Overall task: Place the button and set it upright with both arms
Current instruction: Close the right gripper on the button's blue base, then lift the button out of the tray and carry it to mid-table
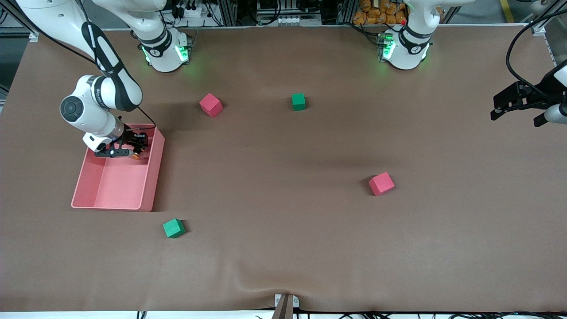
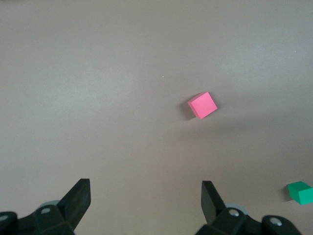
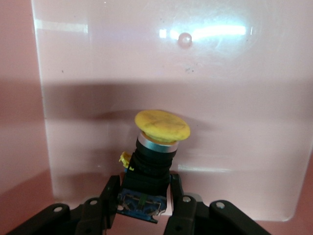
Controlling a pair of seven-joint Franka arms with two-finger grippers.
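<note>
- Right wrist view: I see the right gripper [image 3: 144, 196] with its fingers [image 3: 108, 193] closed on the blue-grey base of the button [image 3: 154, 161]. The yellow-orange cap points away from the wrist, tilted slightly.
- The button sits inside the pink bin [image 3: 274, 147], over its glossy floor.
- Front view: I read the right gripper [image 1: 128, 148] lowered into the pink bin [image 1: 153, 177], in the part of it farthest from the front camera. An orange spot of the button [image 1: 135, 156] shows at the fingertips.
- The left gripper [image 1: 516, 106] hangs above the left arm's end of the table [image 1: 283, 248]. This arm waits.
- Left wrist view: the left gripper [image 2: 145, 200] has its fingers [image 2: 78, 196] spread wide, holding nothing. A red cube [image 2: 202, 105] and a green cube [image 2: 301, 192] lie on the table below.
</note>
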